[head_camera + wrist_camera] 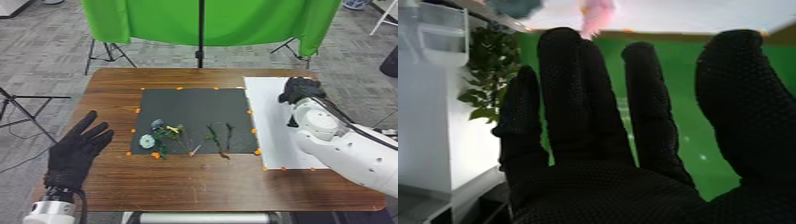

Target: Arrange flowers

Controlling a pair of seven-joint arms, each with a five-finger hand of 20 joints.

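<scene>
While the right hand (304,90) is spread wide over the white sheet (274,125), laying-out seems underway, and the pale flower (147,141) should be fetched next.

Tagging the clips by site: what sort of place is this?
Probably a robotics lab or test studio: green cloth backdrop, a stand beneath it, and marked-out dark mat on the table.

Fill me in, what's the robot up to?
The right hand is at the far part of the white sheet, fingers extended, with something pink by its fingertips; can't tell if they touch. The left hand is open, left of the dark mat, where several flowers lie loose.
</scene>
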